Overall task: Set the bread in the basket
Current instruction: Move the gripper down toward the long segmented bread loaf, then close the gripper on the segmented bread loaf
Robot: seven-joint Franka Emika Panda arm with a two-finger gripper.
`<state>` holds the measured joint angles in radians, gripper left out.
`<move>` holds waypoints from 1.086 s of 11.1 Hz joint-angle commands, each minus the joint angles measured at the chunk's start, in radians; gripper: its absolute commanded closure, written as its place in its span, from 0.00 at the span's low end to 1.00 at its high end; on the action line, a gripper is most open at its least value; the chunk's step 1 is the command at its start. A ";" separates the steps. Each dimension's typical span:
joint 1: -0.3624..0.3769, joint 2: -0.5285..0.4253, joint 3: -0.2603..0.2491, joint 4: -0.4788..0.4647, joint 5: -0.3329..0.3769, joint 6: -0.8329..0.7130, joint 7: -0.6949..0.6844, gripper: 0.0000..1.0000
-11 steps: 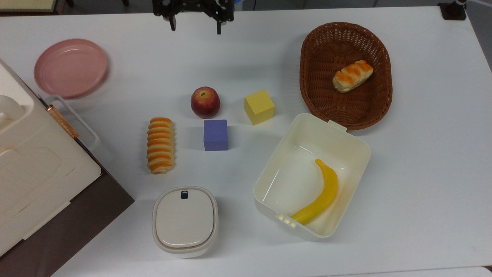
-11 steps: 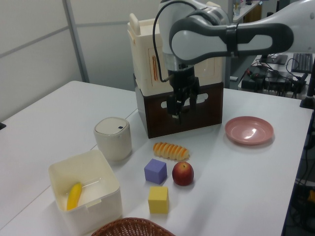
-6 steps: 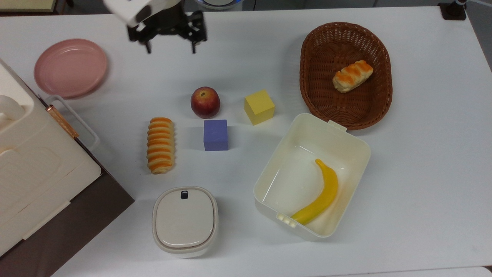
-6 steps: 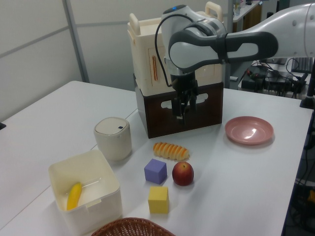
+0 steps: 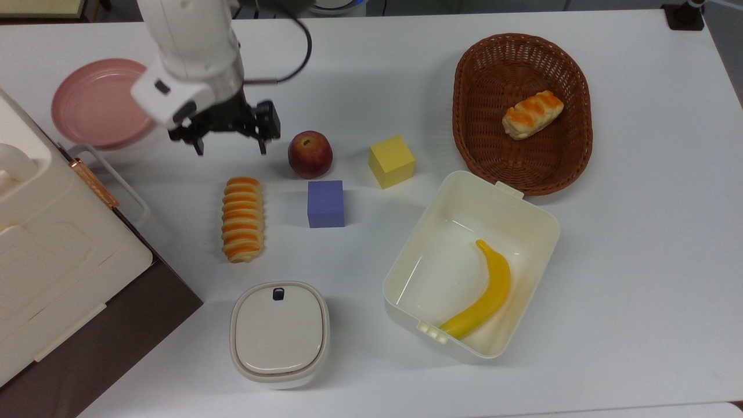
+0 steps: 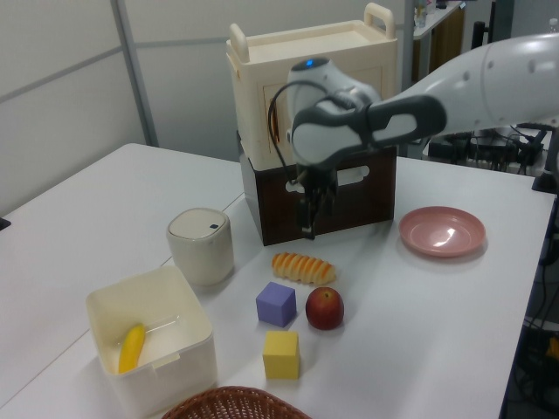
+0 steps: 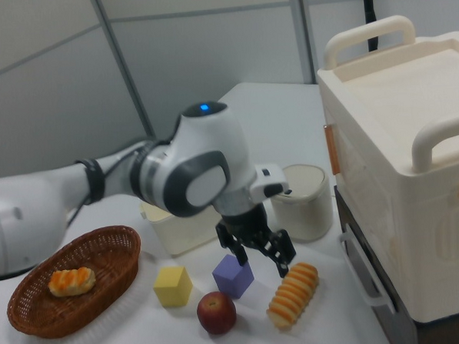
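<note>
Taking the bread (image 5: 242, 219) as landmark, in the top view, left to right. At far left, beyond a narrow strip of bare table (image 5: 638, 261), a cream lidded case (image 5: 52, 255) on a dark brown base, its handle reaching toward the loaf. Up and left, a pink plate (image 5: 104, 101) near the table's far edge. Directly above the loaf, apart from it, the end effector (image 5: 230, 150), fingers (image 5: 262, 146) spread wide and pinching nothing, hanging over bare table. Below the loaf, a cream lidded pot (image 5: 279, 334), with a gap between. Loaf itself lying flat on the table, long axis running up and down, free on all sides. Just right, a purple cube (image 5: 325, 203); up and right, a red apple (image 5: 310, 154), close to the right finger. Farther right, a yellow cube (image 5: 392, 161), then a cream tub (image 5: 522, 215) holding a banana (image 5: 484, 293). Well to the right and up, the basket (image 5: 470, 116), touching or nearly touching the tub's upper rim, with a short roll (image 5: 532, 114) inside and much of its floor open. Wide bare table beyond tub and basket out to the right edge.
</note>
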<state>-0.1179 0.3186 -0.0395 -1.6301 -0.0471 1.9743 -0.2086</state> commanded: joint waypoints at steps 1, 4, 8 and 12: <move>-0.006 0.086 -0.002 -0.002 0.016 0.118 -0.022 0.00; -0.008 0.143 -0.003 -0.005 0.015 0.181 -0.015 0.00; -0.023 0.195 -0.002 -0.008 0.015 0.259 -0.011 0.00; -0.022 0.218 -0.002 -0.010 0.018 0.282 0.038 0.09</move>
<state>-0.1427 0.5306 -0.0394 -1.6291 -0.0470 2.2186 -0.2082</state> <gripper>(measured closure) 0.000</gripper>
